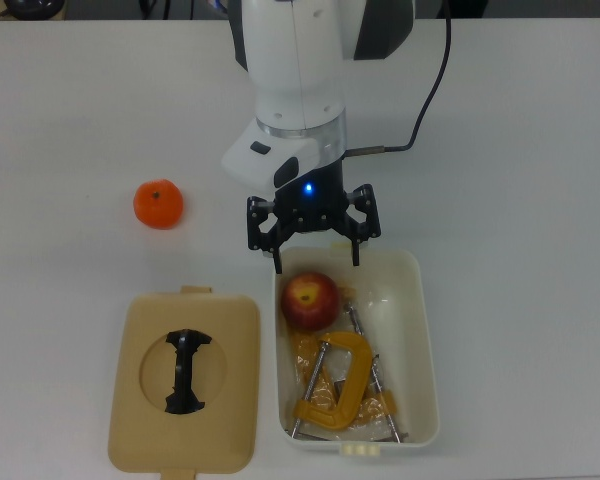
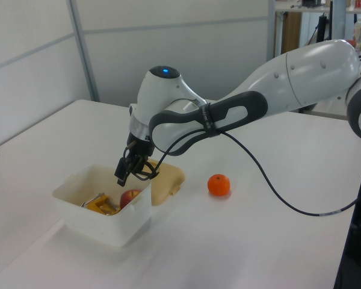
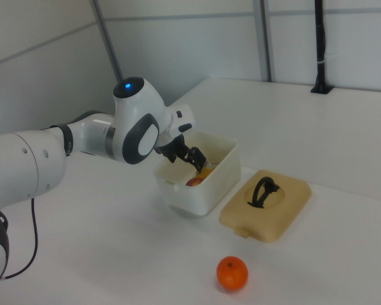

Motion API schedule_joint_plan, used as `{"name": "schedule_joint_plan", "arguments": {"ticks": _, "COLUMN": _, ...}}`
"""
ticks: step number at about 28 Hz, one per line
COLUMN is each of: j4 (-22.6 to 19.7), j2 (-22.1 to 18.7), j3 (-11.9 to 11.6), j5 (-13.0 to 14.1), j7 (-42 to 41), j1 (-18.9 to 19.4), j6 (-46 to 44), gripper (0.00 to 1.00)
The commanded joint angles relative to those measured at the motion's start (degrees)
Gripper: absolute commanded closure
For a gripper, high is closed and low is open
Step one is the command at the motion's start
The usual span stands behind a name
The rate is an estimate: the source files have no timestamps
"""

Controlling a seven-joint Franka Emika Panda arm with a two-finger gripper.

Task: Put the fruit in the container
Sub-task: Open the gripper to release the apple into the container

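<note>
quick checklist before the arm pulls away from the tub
1. Apple inside the tub: ok, it lies at the end nearest the arm.
2. Gripper open and apart from the apple: ok.
3. Gripper above the tub rim, free to rise: ok in the left view.
4. Apple settled against the clamp: cannot tell.
5. Lid beside the tub, off the retreat path: ok.
6. Orange away from the arm: ok.
</note>
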Motion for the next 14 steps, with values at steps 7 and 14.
{"name": "schedule_joint_plan", "arguments": {"ticks": 7, "j4": 1.38, "j2": -7.36, "j3": -1.66, "j5": -1.41, "j7": 0.56, "j1": -0.52, "j6": -22.45, "gripper": 0.00}}
{"name": "schedule_joint_plan", "arguments": {"ticks": 14, "j4": 3.49, "j2": -9.03, "j3": -4.03, "j5": -7.30, "j7": -3.57, "j1": -0.52, "j6": -37.52, "gripper": 0.00}}
